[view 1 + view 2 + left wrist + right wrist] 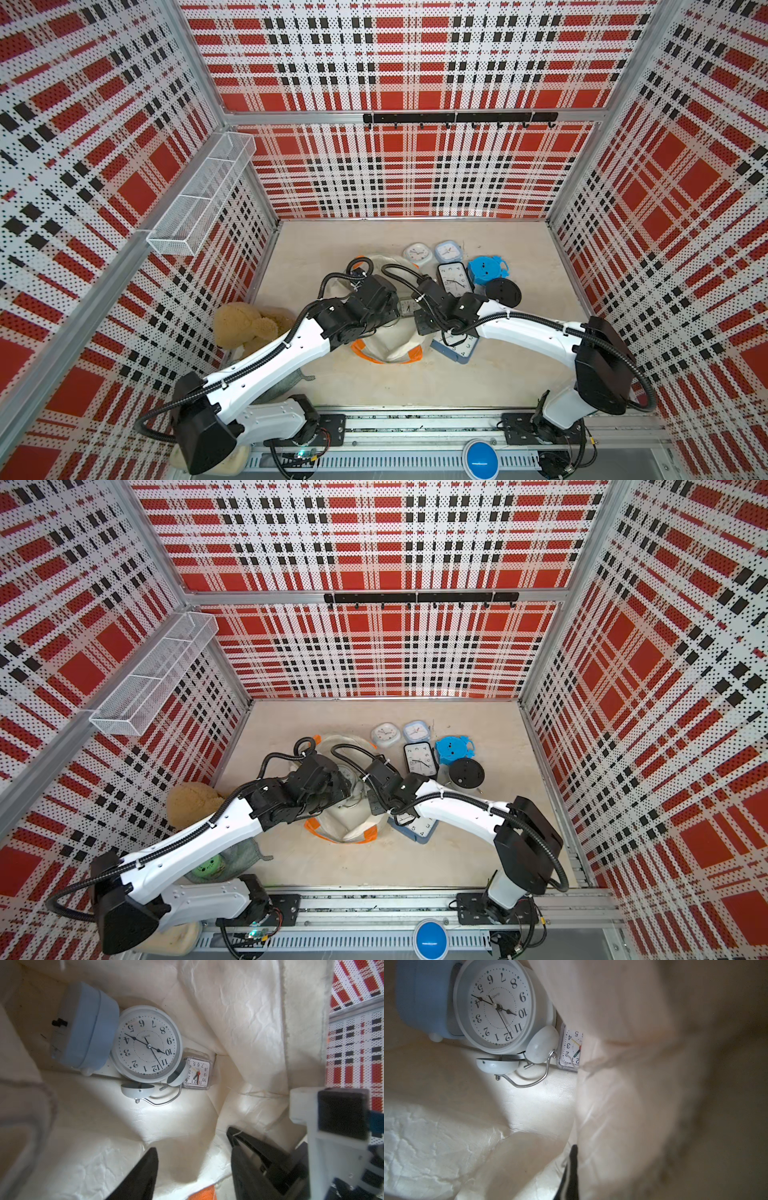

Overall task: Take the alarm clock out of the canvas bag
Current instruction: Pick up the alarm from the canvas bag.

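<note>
The canvas bag [390, 351] lies in the middle of the table with its mouth held apart. Inside it lies a white twin-bell alarm clock [148, 1044], flanked by a light-blue clock [87, 1028] and a small clear square clock [198, 1074]. My left gripper [192, 1151] is open just inside the mouth, short of the clocks, with only cloth between its fingers. My right gripper [576, 1149] is shut on the bag's cloth at the rim. One of its fingers [572, 1167] shows and the other is hidden by the fold. The twin-bell clock also shows in the right wrist view [497, 1006].
Several clocks lie on the table right of the bag: two small square ones [417, 253], a black-framed one [455, 280], a blue one [486, 270] and a black round one [503, 293]. A tan plush toy [245, 324] lies to the left, and a mesh basket [203, 195] hangs on the left wall.
</note>
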